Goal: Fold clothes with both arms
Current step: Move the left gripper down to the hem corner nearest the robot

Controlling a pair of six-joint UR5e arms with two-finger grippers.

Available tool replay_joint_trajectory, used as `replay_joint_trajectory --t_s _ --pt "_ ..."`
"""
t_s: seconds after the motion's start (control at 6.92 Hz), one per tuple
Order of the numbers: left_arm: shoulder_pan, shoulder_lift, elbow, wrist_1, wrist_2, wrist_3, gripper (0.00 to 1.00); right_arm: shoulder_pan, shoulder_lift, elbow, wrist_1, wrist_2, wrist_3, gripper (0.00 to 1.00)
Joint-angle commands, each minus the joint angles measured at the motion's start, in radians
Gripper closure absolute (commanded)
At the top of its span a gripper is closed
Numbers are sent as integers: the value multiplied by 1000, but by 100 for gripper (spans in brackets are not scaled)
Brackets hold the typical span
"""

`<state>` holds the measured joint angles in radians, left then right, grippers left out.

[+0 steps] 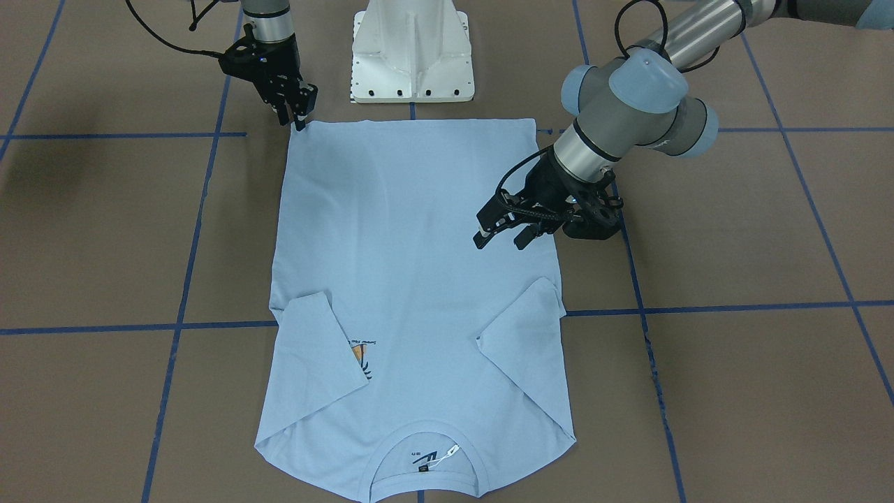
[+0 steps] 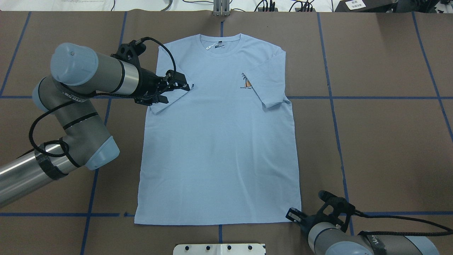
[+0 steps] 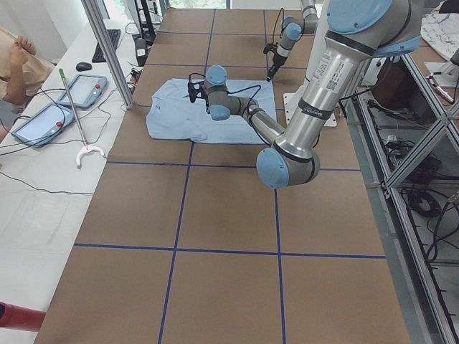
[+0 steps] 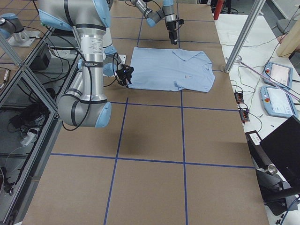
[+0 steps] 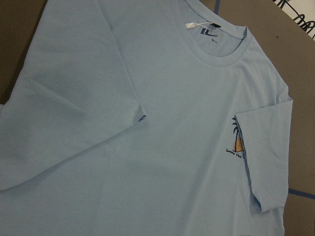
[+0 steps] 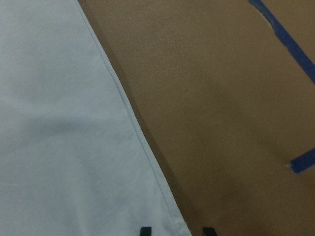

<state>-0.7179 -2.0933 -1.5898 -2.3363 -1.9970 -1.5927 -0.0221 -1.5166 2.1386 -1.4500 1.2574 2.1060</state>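
The pale blue T-shirt (image 1: 419, 279) lies flat, face up, on the brown table (image 2: 371, 141), both sleeves folded inward. The right sleeve partly covers the palm-tree print (image 2: 246, 83). The neck label (image 2: 217, 46) is at the far end. My left gripper (image 1: 500, 241) is open and empty, hovering over the shirt's left side near the folded left sleeve (image 2: 170, 95). My right gripper (image 1: 293, 122) is open at the hem's right corner. In the right wrist view its fingertips (image 6: 145, 230) stand either side of that corner (image 6: 184, 228). The left wrist view shows the collar (image 5: 216, 54) and no fingers.
The white pedestal base (image 1: 412, 52) stands just behind the hem. Blue tape lines (image 2: 371, 97) grid the table. In the exterior left view, tablets (image 3: 86, 89) and a metal post (image 3: 107, 50) stand beyond the shirt's collar end, with a person at the edge.
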Motion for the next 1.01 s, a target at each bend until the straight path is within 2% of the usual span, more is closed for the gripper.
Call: replay_joint_trajectory --t_s 0.0,0.14,0.29,0.43,0.58,0.87 --pt "0 3 1 0 1 0 9 -7 15 -6 0 0 0 53" --pt "0 3 1 0 1 0 9 -6 15 -8 0 0 -1 53" --pt "0 3 1 0 1 0 9 -6 13 -8 0 0 -1 63" --pt "0 3 1 0 1 0 9 -10 4 -9 0 0 -1 89" --pt "0 3 -1 0 1 -1 9 -15 3 -9 0 2 -1 100" --pt "44 9 -54 12 10 -84 9 -27 1 -6 0 2 -1 100"
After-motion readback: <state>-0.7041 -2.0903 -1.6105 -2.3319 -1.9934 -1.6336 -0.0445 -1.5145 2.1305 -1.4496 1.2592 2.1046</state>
